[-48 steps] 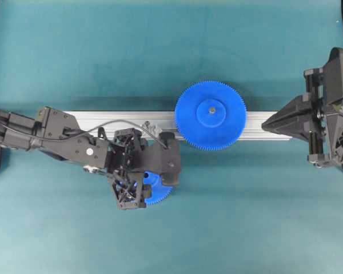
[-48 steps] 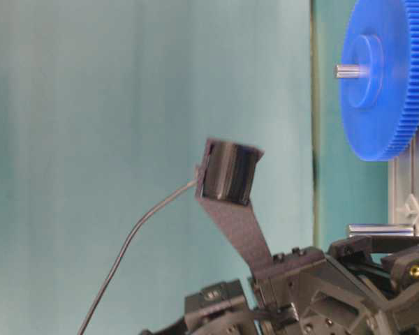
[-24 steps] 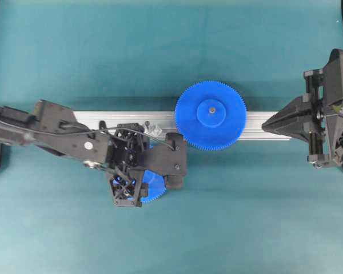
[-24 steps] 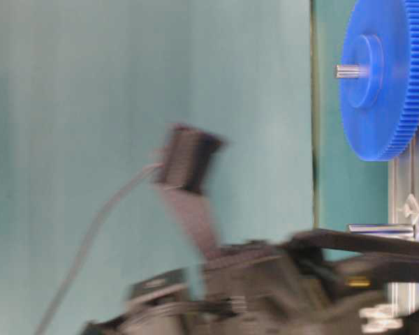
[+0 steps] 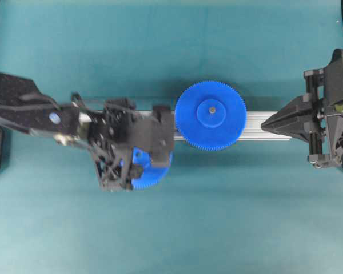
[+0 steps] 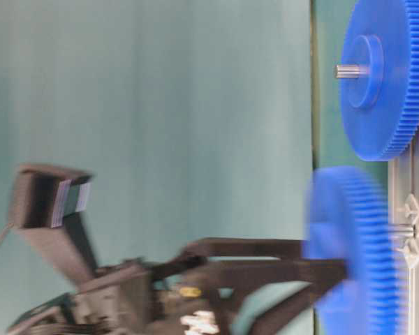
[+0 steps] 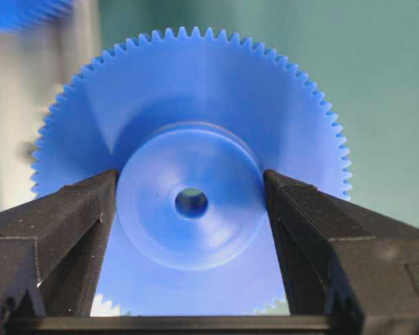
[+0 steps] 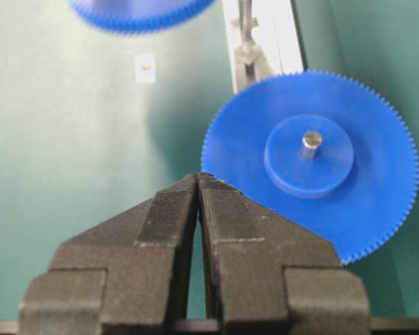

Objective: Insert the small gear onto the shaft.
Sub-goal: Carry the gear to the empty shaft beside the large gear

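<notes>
Gripping the small blue plastic fine-toothed gear (image 7: pixel 192 202) by its raised round hub, the left end effector (image 7: pixel 192 209) has one black finger (image 7: pixel 56 230) pressed to each side of the hub. Landmark: long ribbed aluminium rail (image 5: pixel 266 126) on the teal worktop (image 5: pixel 160 51). The small gear overlaps the rail's near edge, left of the wider blue gear (image 5: pixel 211 115) mounted on the rail; the thin grey metal shaft (image 6: pixel 403 228) stands from the rail, just behind the small gear. Right end effector (image 8: pixel 198 183): off the rail's right end, fingers pressed together, holding nothing.
</notes>
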You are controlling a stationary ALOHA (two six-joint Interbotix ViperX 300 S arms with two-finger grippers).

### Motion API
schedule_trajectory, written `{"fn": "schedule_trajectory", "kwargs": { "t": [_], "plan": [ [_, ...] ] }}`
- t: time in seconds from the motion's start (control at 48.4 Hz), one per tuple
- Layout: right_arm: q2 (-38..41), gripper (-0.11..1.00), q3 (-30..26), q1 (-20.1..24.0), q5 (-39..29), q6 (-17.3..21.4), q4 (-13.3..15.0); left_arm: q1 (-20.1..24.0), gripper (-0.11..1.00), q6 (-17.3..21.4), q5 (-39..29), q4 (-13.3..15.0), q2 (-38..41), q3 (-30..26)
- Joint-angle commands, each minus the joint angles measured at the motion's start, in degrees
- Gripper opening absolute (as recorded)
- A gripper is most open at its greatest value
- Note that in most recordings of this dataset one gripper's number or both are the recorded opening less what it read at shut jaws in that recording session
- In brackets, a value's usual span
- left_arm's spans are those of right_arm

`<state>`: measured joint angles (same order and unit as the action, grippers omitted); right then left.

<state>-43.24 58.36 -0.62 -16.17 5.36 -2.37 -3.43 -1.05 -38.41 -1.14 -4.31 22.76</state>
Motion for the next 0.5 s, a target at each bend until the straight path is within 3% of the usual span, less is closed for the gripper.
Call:
{"fn": "schedule_trajectory", "kwargs": {
  "t": [0.0,0.475],
  "plan": [
    [-0.09,0.11,-0.62,0.00,0.62,0.62,-0.09,1.41,0.72,1.85,0.18,-0.09,-2.90,-1.23],
    [-0.09,0.11,0.00,0.00,1.32,2.72,0.00,6.24,0.72,7.47,0.35,-0.09,-2.02,-1.76]
  ]
}}
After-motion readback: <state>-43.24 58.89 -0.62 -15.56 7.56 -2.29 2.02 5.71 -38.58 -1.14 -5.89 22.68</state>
